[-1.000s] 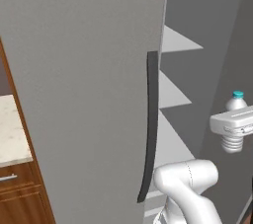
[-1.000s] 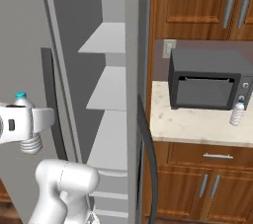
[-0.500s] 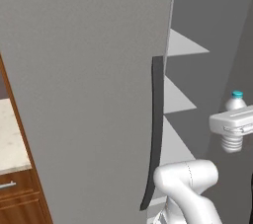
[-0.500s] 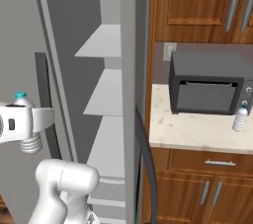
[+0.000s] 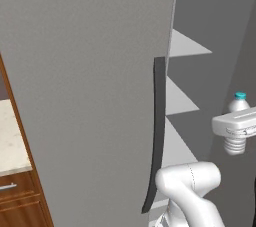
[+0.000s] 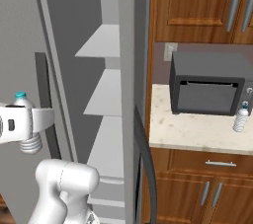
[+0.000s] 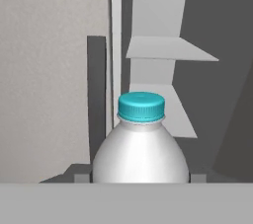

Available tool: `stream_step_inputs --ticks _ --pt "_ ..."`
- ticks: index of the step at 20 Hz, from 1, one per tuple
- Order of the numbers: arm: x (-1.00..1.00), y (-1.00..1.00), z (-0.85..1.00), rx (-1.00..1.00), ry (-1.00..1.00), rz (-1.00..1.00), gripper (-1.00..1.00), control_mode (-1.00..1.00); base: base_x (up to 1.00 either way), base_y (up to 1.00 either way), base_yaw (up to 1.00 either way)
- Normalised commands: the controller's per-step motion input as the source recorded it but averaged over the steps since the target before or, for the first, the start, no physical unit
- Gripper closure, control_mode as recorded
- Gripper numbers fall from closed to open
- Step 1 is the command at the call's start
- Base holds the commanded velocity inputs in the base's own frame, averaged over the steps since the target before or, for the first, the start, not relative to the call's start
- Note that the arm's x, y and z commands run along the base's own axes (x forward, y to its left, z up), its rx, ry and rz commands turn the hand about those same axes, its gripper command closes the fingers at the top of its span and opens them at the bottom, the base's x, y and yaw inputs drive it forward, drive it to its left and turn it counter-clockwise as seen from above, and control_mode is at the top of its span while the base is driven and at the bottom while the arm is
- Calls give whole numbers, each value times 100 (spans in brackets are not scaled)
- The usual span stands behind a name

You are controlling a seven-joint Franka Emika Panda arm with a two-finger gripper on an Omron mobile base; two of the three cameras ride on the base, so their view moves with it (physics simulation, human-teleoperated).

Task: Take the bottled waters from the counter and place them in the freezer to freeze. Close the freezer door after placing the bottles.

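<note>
The robot's white arm comes up from the bottom of both base views. It bends at a big round joint low down. Above the joint, the hand sticks out flat and level, like a white bar. In the left base view the gripper is at the right side. In the right base view it is at the left side. The gripper is closed tight around the bottle and holds it straight up. The hand grips the bottle near the middle, so the top pokes out above and the bottom hangs below.
</note>
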Motion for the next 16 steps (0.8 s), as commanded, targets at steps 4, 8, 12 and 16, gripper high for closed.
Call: stream_step_inputs --ticks 4,8,12,16 --pt "29 0 0 0 0 0 100 -100 0 0 0" --pt "27 -2 0 0 -2 -1 100 -100 0 0 0" --pt "21 0 0 0 -1 -11 100 -100 0 0 0" --pt "34 -4 4 0 -3 -18 100 -100 0 0 0"
